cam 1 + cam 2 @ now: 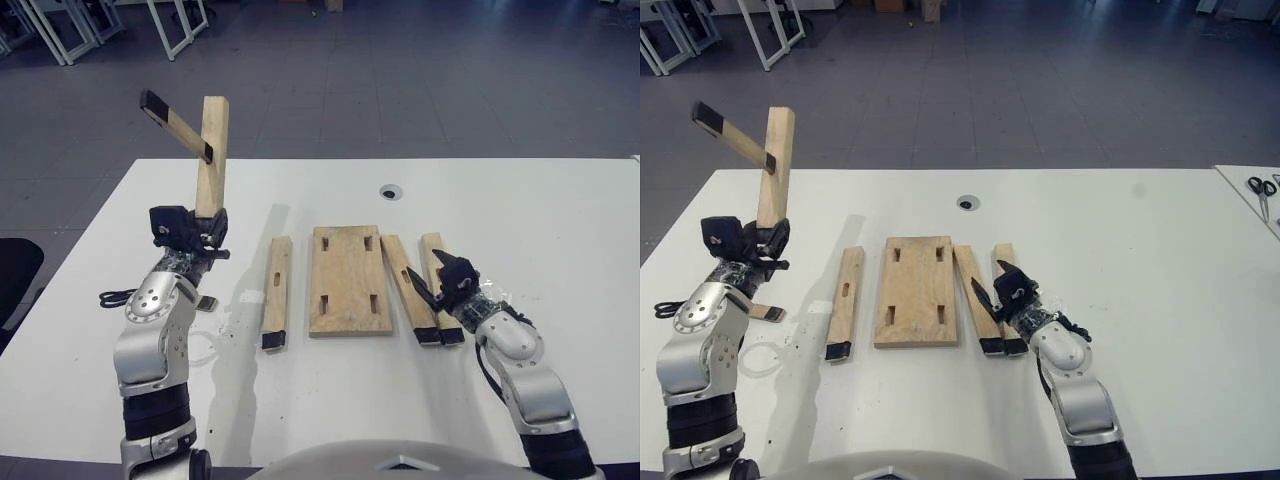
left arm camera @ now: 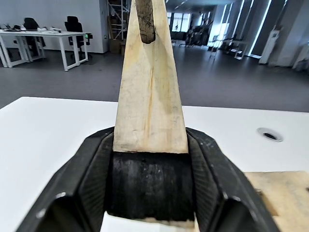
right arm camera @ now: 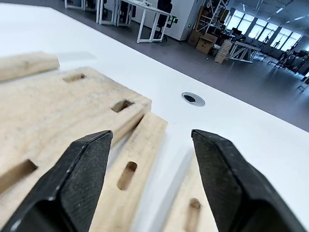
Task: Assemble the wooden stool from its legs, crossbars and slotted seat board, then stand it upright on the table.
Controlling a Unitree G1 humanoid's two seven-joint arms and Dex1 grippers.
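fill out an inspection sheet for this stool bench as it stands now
surface: white table, one round hole in it.
job's things: seat board flat; one leg left of it, two legs right; fourth leg upright, a crossbar through its slot.
clutter: scissors on the next table.
pincers: left pincer shut on fourth leg; right pincer open over the two legs.
cables: black cable by left arm.
surroundings: grey floor, white frames behind.

Left arm [image 1: 150, 335]: you see rounded silver shells dotted with small screws, and a black band lower down.
Right arm [image 1: 527, 372]: your silver shells again, with a black cable alongside.
Left gripper [image 2: 150, 137]: black, with broad wedge fingers.
Right gripper [image 3: 152, 134]: black, with grainy pads.
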